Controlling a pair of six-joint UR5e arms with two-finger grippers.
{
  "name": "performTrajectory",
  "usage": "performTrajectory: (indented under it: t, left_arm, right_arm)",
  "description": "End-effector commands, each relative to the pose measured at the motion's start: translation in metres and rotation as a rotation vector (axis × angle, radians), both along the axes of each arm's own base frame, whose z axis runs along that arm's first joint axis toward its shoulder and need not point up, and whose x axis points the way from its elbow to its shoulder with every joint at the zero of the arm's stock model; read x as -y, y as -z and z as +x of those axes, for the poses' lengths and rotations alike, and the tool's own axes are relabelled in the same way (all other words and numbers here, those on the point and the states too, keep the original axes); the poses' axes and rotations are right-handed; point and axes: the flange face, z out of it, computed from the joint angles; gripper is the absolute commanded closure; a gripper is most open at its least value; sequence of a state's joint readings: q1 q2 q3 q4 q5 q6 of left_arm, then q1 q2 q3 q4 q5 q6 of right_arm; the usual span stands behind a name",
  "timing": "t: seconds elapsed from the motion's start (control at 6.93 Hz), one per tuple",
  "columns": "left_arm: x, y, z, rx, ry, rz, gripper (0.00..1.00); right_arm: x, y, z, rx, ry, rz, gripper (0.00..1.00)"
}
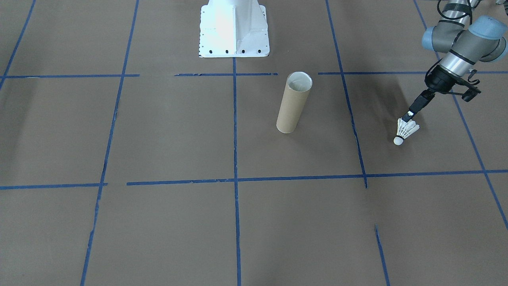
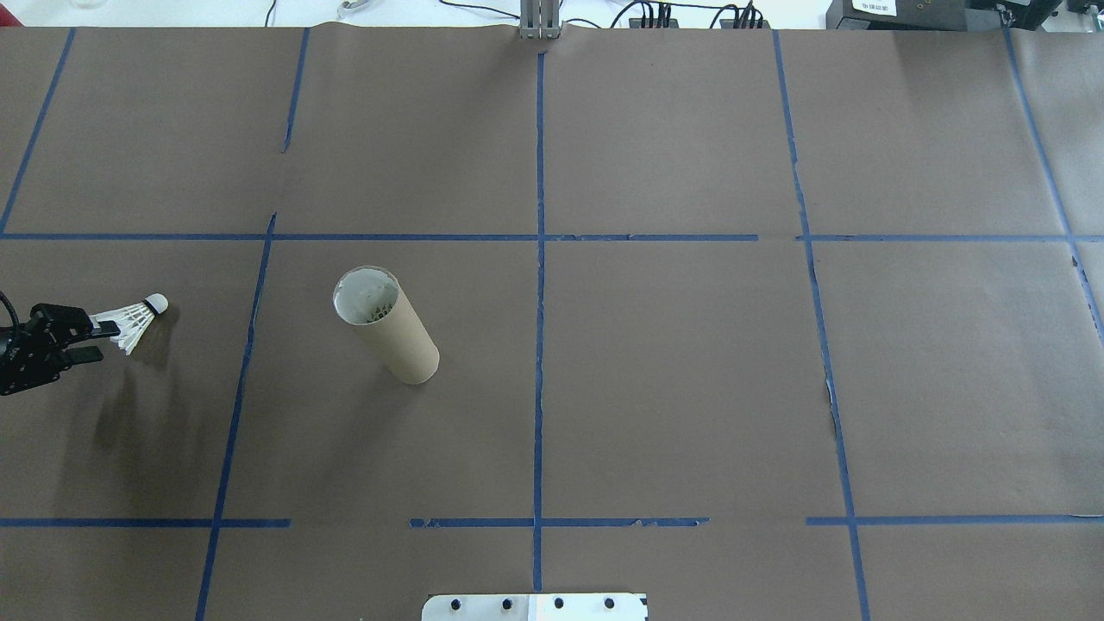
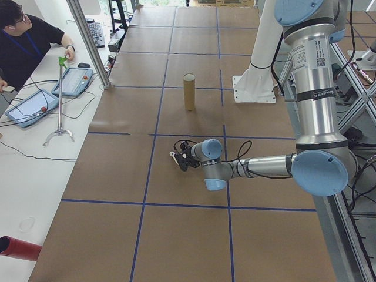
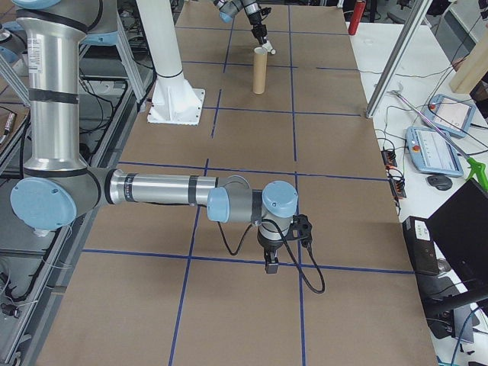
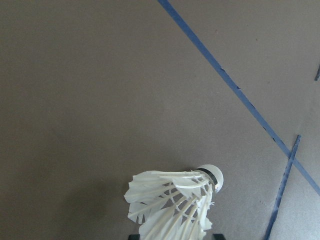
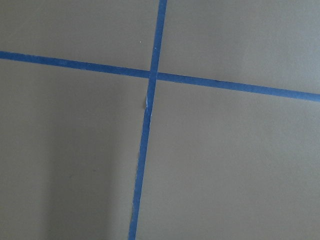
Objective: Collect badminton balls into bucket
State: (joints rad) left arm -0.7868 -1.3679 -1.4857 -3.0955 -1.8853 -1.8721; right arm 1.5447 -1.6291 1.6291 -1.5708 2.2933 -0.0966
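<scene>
A: Front view? Brown paper desk (image 1: 166, 131) gridded in blue tape (image 1: 235, 127).
B: The left gripper (image 1: 408, 117) is open at the shuttlecock's skirt, near the robot's-left desk edge; the tube (image 1: 293, 102) stands upright, well apart.
A: Overhead?
B: Same open fingers, cork pointing away from the gripper.
A: Right side?
B: The right gripper (image 4: 271, 267) points down at the desk; I cannot tell its width.

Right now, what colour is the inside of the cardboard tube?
The tube is pale white inside and tan outside; the overhead exterior view shows it best.

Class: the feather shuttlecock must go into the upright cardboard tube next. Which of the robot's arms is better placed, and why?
The left. Its end effector is already open at the white feather shuttlecock's skirt, beside the tall tan cardboard tube. The right end effector hangs far from both, holding nothing visible.
</scene>
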Motion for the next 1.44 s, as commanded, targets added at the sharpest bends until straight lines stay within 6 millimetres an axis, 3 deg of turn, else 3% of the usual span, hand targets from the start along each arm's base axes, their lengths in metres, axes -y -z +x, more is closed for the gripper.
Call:
performTrajectory:
  t: [0.0, 0.58, 1.01, 1.3]
  left_arm:
    - [0.000, -0.001, 0.000, 0.001, 0.000, -0.002, 0.48]
    - [0.005, 0.012, 0.004, -0.019, -0.005, 0.014, 0.50]
    - [0.008, 0.009, -0.003, -0.010, 0.016, 0.007, 0.58]
    - [0.011, 0.009, -0.005, -0.008, 0.026, 0.004, 0.59]
  right_arm:
    - [0.000, 0.000, 0.000, 0.000, 0.000, 0.000, 0.00]
    - [0.000, 0.000, 0.000, 0.000, 0.000, 0.000, 0.00]
    - [0.000, 0.000, 0.000, 0.000, 0.000, 0.000, 0.00]
    - [0.000, 0.000, 0.000, 0.000, 0.000, 0.000, 0.00]
